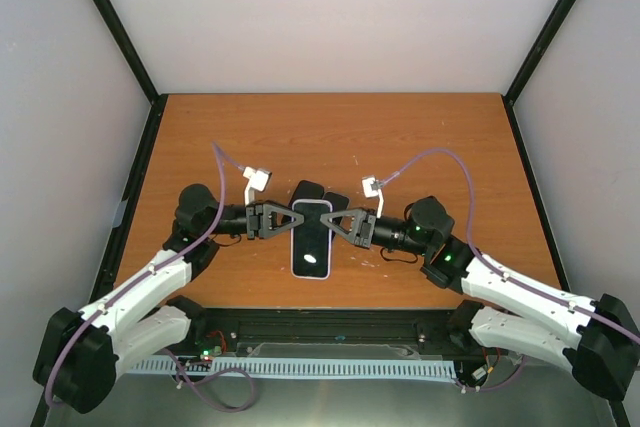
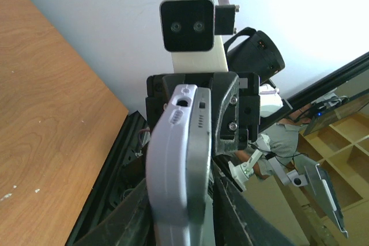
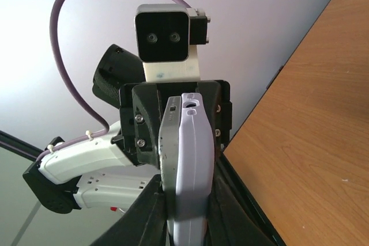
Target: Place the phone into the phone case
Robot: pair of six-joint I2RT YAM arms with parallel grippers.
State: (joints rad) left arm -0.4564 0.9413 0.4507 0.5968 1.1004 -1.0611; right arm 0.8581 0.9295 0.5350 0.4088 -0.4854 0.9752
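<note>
The phone [image 1: 312,245], screen up in a lilac phone case [image 2: 173,165], is seen at the centre of the table [image 1: 420,147]. One long edge is clamped by the right gripper at 3 o'clock; the left gripper [image 1: 298,219] at 9 o'clock is open loosely around the other. The fingers [image 3: 144,217] are cut off at the lower edges of the wrist views. Two dark shapes [image 1: 307,190] at 12 o'clock of the phone cannot be identified. Whether the phone is fully seated cannot be told.

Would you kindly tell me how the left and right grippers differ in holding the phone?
The left gripper is open loosely around the phone's left long edge and points rightward; the right gripper clamps its right edge and points leftward. Shared: both have their fingers around its far half, facing each other.
</note>
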